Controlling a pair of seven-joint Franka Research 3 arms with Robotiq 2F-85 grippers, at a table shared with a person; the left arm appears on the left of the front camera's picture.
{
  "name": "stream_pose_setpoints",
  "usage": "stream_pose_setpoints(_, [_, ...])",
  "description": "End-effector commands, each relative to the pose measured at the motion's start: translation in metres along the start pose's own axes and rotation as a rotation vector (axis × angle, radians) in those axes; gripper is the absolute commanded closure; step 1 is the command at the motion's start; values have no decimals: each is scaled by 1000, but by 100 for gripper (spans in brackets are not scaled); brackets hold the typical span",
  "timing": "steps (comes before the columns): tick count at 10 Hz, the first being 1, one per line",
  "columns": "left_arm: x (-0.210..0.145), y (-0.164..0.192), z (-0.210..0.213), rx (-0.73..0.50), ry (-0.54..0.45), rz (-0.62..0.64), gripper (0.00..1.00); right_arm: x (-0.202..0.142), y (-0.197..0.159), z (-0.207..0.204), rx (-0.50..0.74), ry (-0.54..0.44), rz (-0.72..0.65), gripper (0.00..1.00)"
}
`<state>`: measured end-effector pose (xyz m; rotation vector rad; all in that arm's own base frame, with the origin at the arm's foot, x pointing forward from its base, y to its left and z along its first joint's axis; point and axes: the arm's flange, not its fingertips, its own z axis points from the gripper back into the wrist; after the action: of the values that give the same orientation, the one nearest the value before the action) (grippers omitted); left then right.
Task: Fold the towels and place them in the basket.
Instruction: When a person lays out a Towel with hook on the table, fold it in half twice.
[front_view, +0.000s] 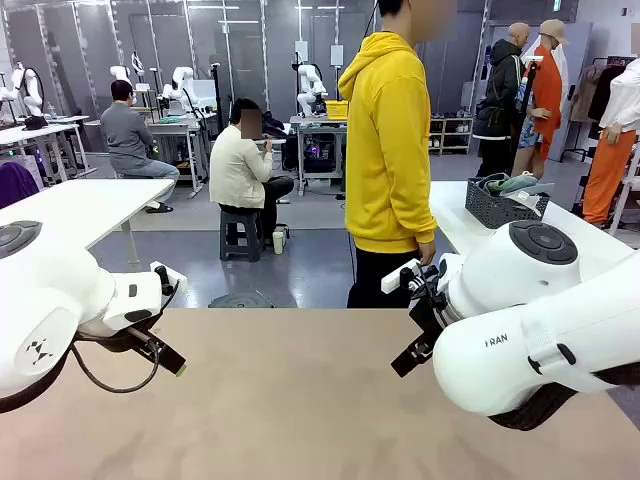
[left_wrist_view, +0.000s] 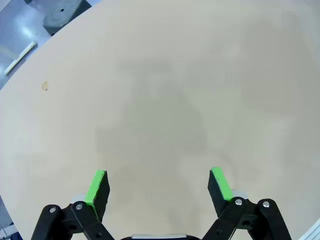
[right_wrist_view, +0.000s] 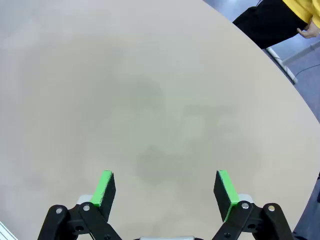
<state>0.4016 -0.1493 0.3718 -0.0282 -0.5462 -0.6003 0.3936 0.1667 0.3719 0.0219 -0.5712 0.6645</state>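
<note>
Preparation stage, apparently: left tool (left_wrist_view: 159, 182) and right tool (right_wrist_view: 165, 187) hang spread over tabletop (front_view: 300, 400); towels (front_view: 512, 184) in basket (front_view: 498, 212) at 2 o'clock need delivery before folding.

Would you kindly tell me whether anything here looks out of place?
Yes: the basket, with towels bunched loosely inside, sits on a separate white table at far right, not on the robot's tan table.
</note>
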Motion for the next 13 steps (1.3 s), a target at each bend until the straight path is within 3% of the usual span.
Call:
stream_pose_setpoints(1, [0, 0, 0, 0, 0, 0, 0, 0, 0, 0, 0, 0, 0, 0])
stream_pose_setpoints(13, [7, -2, 6, 24, 33, -35, 0, 6, -7, 9, 10, 4, 17, 0])
